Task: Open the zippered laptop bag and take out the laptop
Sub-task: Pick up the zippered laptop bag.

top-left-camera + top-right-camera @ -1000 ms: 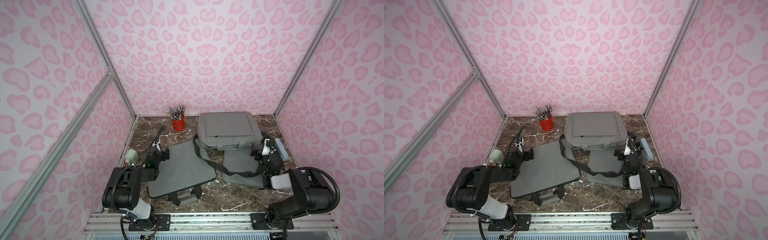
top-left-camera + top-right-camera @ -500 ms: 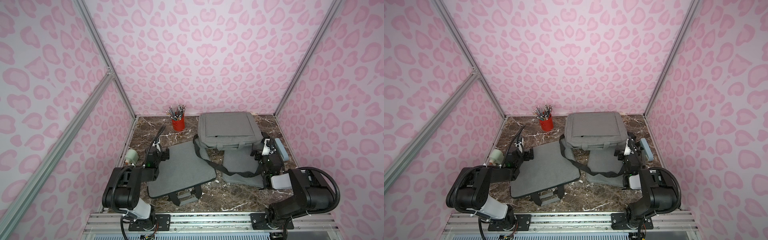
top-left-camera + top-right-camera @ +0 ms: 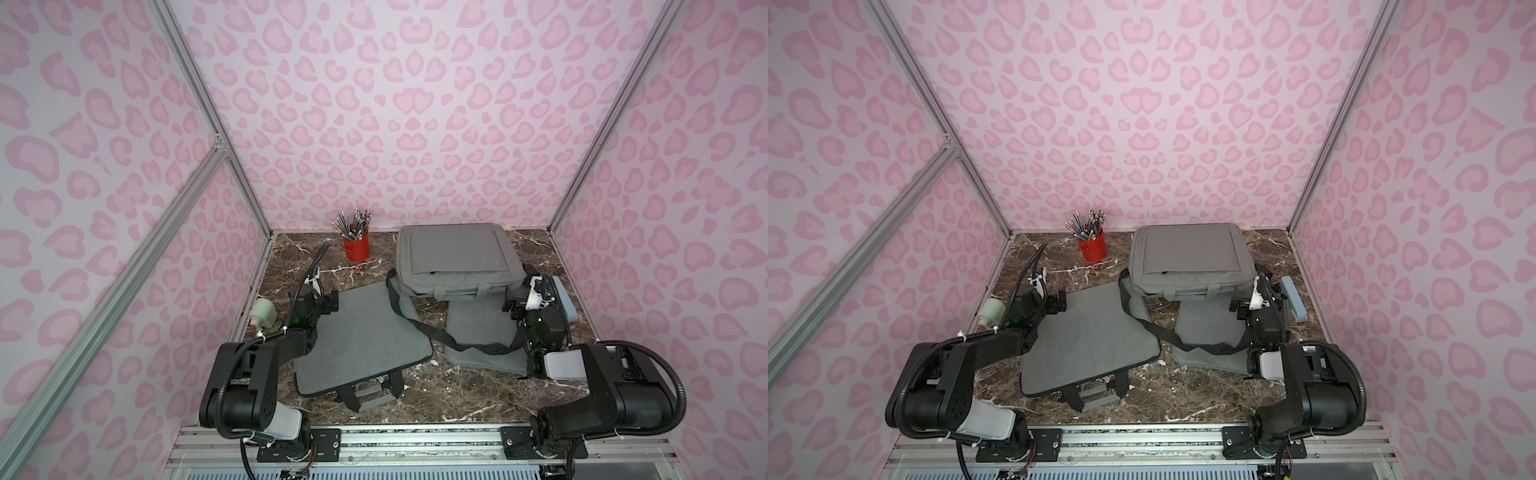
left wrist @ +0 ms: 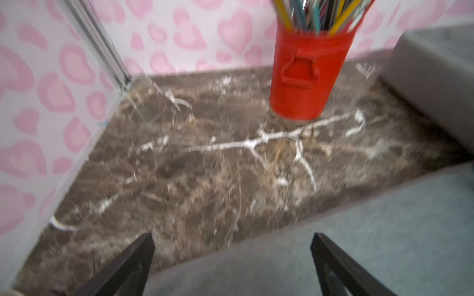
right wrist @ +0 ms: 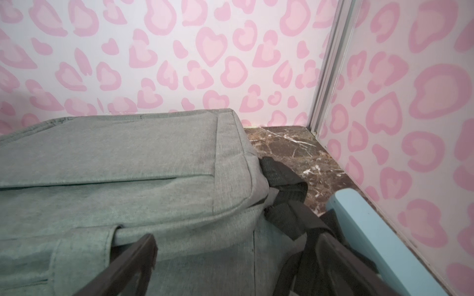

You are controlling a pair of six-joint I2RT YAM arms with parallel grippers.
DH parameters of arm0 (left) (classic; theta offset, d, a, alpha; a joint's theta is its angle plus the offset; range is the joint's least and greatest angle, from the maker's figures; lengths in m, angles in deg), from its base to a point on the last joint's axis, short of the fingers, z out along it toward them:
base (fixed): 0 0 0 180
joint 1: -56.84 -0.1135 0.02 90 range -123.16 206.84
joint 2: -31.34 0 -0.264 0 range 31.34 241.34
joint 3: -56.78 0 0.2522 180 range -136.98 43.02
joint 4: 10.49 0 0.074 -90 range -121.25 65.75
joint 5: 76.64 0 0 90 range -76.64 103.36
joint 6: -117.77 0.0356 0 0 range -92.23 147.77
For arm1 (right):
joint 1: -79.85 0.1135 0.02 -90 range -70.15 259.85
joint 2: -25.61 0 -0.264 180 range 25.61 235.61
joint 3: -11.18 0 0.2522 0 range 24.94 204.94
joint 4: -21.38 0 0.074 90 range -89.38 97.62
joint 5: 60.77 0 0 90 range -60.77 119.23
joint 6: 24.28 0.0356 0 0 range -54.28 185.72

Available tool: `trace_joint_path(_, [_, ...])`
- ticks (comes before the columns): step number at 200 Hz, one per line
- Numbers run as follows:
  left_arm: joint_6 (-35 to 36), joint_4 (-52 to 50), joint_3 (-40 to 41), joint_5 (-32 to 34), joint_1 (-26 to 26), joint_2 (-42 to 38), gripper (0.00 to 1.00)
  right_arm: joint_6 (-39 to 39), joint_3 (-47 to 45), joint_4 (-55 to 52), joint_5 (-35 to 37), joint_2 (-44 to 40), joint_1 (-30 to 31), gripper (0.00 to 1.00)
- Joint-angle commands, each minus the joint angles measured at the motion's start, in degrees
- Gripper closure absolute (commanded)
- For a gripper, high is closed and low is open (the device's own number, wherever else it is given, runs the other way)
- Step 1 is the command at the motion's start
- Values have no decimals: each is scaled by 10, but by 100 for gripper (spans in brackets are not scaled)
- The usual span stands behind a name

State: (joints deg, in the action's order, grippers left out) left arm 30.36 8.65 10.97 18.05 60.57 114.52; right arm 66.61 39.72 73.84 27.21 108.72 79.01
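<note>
Top views showed the grey bag (image 3: 455, 259) lying flat at the back of the marble table (image 3: 457, 395), right of centre, its handles toward the arms and its black strap (image 3: 457, 343) looping forward over a grey pad (image 3: 482, 336) in front of it. A second grey pad (image 3: 1088, 336) lay left of centre, near the left arm, with a carry handle (image 3: 1096, 397) showing at its near edge. A red cup (image 3: 356, 247) of pencils stood at the back, left of the bag. A pale green object (image 3: 262, 316) lay by the left wall and a light blue object (image 3: 1292, 303) by the right wall. The left gripper (image 3: 328, 301) sat at the far left corner of the left pad; the right gripper (image 3: 1237, 307) sat beside the bag's right end. No laptop was visible, and whether the zipper was shut could not be told.

Left wrist view, blurred, showed two dark fingers (image 4: 128, 269) spread apart with nothing between them, above the pad edge and bare marble, the red cup ahead.

Right wrist view showed fingers (image 5: 133, 261) spread wide and holding nothing, one over the bag's near side by a handle (image 5: 82, 251), the other by the black strap, with the blue object alongside.
</note>
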Motion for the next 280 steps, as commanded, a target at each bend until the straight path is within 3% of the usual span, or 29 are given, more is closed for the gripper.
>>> trace_joint_path(1, [4,-87,-23,5,5,-38,1,-5,9,-56,-8,-42,1,0])
trace_joint_path(41, [-63,-271,-107,-24,17,-114,1,33,38,-200,-16,-156,1,0])
trace_joint_path(70, [-160,-442,-190,-61,36,-131,1,79,90,-369,-32,-209,2,0])
trace_joint_path(103, [-290,-542,-224,-106,60,-143,1,128,147,-536,-85,-244,2,1])
trace_joint_path(138, [-397,-558,-229,-124,125,-131,1,166,200,-680,-132,-251,17,3])
trace_joint_path(186, [-510,-508,-271,-126,206,-45,1,214,237,-814,-124,-259,73,4])
trace_joint_path(231, [-549,-488,-374,-112,266,73,5,275,220,-833,-113,-280,136,6])
trace_joint_path(280, [-574,-498,-467,-119,296,199,12,345,215,-854,-67,-281,213,6])
